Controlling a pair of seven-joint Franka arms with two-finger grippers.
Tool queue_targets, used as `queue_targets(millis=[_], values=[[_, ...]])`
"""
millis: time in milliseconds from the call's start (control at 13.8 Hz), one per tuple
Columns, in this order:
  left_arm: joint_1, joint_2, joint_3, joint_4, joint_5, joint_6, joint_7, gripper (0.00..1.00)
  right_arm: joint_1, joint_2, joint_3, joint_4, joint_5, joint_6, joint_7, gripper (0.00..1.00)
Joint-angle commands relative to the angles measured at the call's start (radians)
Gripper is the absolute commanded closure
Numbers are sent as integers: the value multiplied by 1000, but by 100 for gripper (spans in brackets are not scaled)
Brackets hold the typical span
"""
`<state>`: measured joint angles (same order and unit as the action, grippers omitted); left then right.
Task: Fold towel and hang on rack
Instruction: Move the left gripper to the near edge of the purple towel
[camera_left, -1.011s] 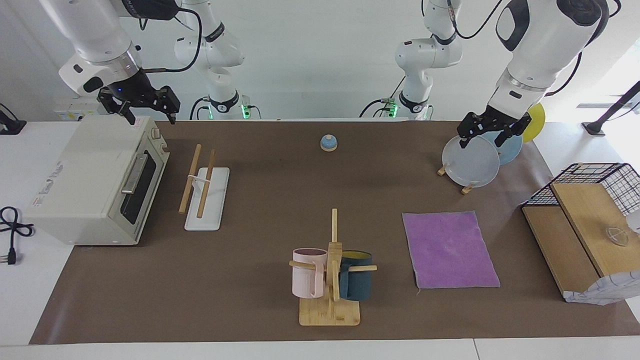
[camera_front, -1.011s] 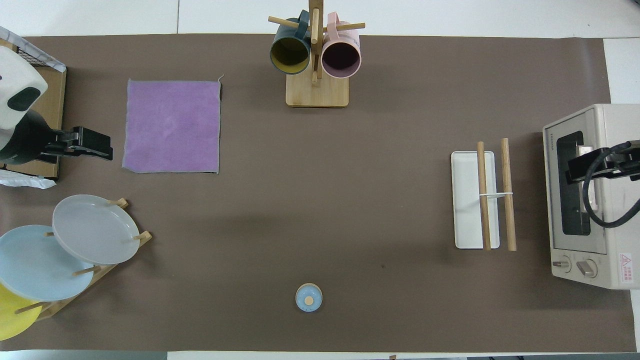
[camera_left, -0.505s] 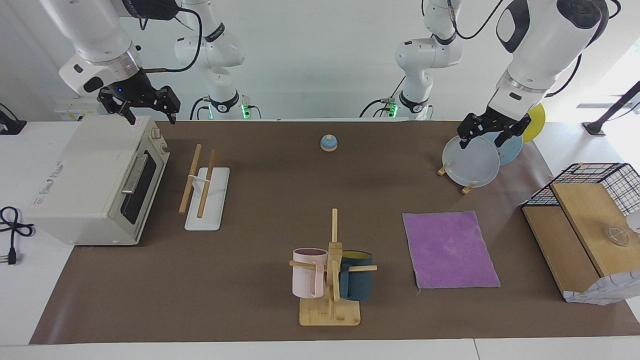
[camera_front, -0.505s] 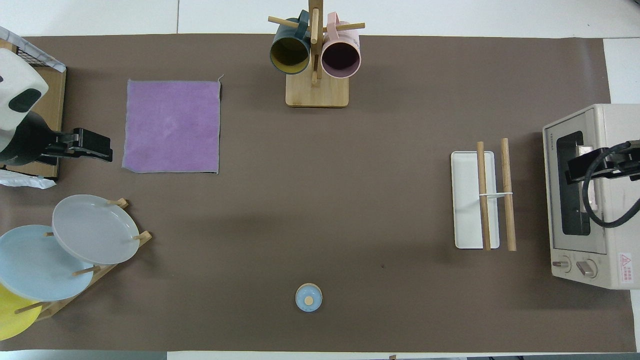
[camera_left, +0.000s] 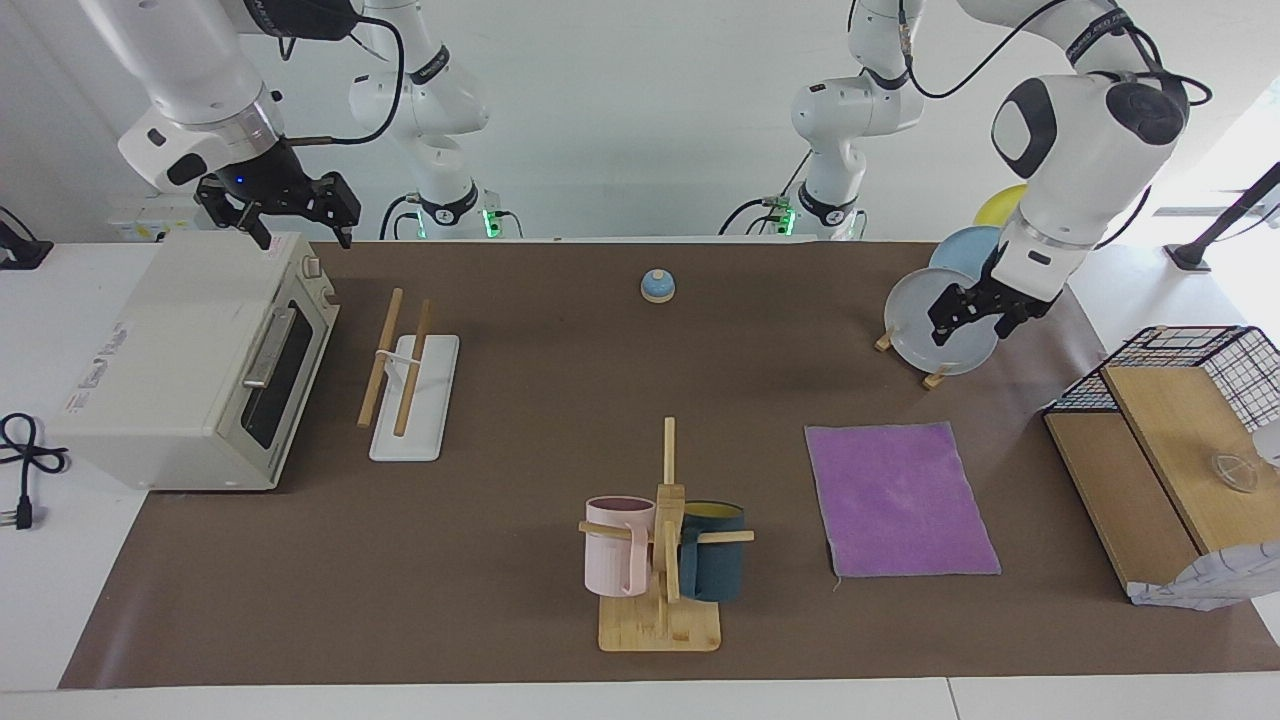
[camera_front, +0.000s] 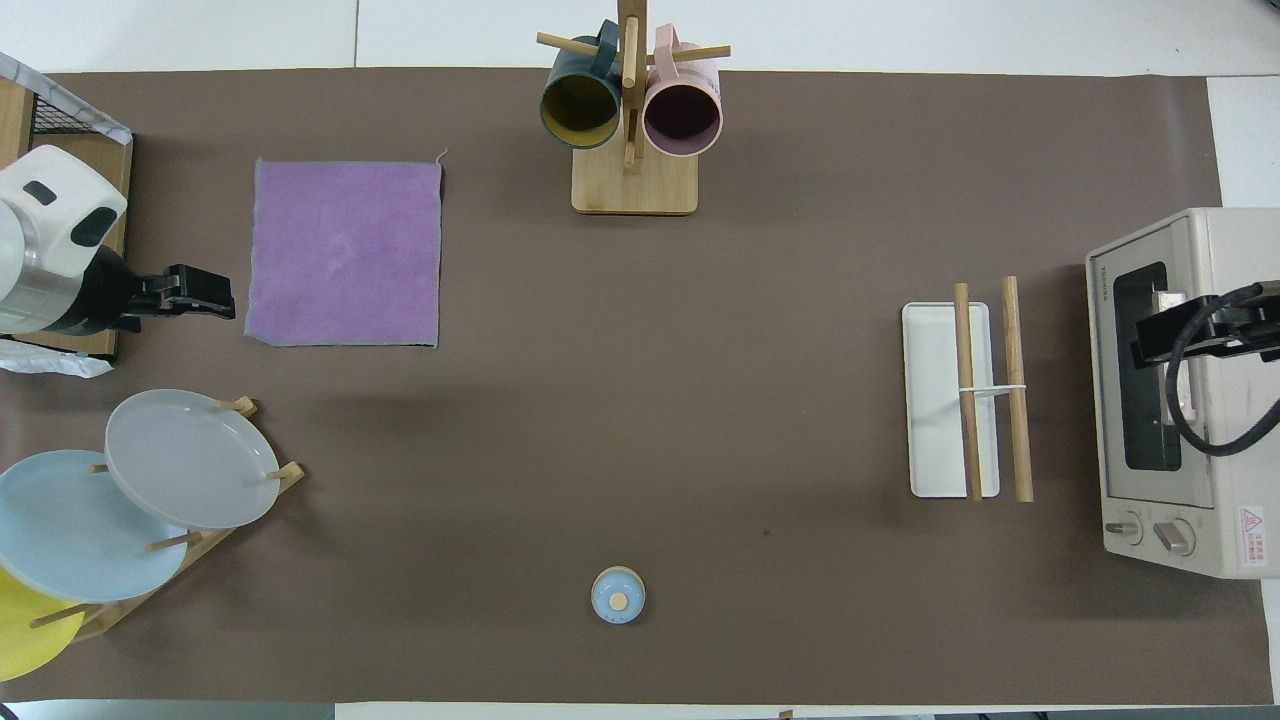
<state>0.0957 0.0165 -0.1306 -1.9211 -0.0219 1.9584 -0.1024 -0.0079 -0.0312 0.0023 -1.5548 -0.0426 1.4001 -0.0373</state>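
Observation:
The purple towel lies flat and unfolded on the brown mat toward the left arm's end of the table; it also shows in the overhead view. The rack with two wooden rods over a white base stands toward the right arm's end, beside the toaster oven; it also shows in the overhead view. My left gripper is open and empty in the air, just off the towel's edge. My right gripper is open and empty, waiting above the toaster oven.
A mug tree with two mugs stands beside the towel. A plate stand holds three plates near the left arm. A small blue bell sits near the robots. A toaster oven and a wire-basket shelf stand at the two ends.
My left gripper has come down and moved toward the towel. The right arm, the towel and the rack have not moved.

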Motion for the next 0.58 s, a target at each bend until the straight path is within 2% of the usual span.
queue_targets(millis=[0,217,505], values=[[38,92,-1,-70,-12,155,18,0,-20,-16,7,-18,23,2,-23,0],[68,193,-3,-96,-12,295,16,0,-21,-16,7,-18,23,2,-23,0],[79,290,-3,-87,-53,378,4,0,-20,-16,7,-18,23,2,-23,0]])
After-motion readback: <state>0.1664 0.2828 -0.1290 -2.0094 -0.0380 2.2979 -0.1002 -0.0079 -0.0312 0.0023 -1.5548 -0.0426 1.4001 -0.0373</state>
